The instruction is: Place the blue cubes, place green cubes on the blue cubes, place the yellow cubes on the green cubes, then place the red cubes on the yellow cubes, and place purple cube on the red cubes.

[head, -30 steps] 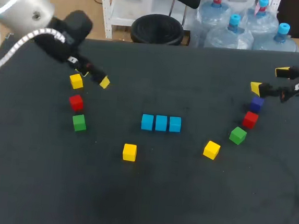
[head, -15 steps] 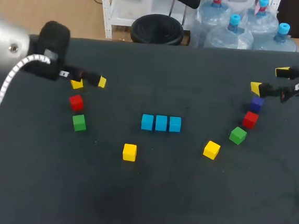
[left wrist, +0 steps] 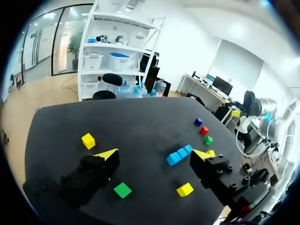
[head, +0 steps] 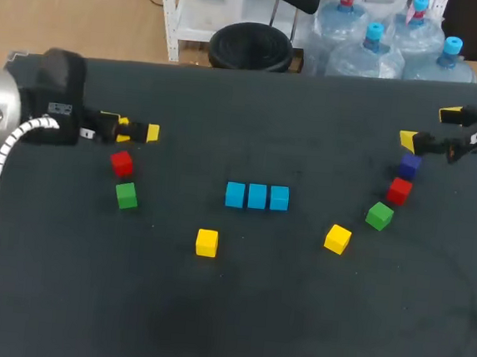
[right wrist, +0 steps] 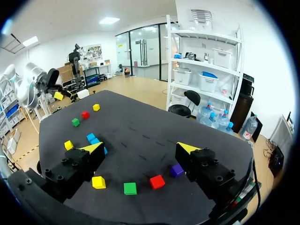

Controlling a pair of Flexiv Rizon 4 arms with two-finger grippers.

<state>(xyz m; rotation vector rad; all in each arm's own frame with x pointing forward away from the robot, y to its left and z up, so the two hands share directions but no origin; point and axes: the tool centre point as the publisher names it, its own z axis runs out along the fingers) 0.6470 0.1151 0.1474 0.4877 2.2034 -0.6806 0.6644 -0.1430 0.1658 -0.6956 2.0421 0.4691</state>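
Swung back toward 9 o'clock, our left gripper (head: 138, 127) holds its fingers wide and empty near the green cube (head: 126, 195), probably its next pick for the blue cubes (head: 257, 196) rowed at the centre of the counter (head: 235, 312), while our right gripper (head: 429, 127) waits wide open at 2 o'clock.

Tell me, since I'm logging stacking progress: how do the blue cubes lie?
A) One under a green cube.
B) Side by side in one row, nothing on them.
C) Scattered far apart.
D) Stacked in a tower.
B: the three blue cubes lie side by side in one row, bare on top.
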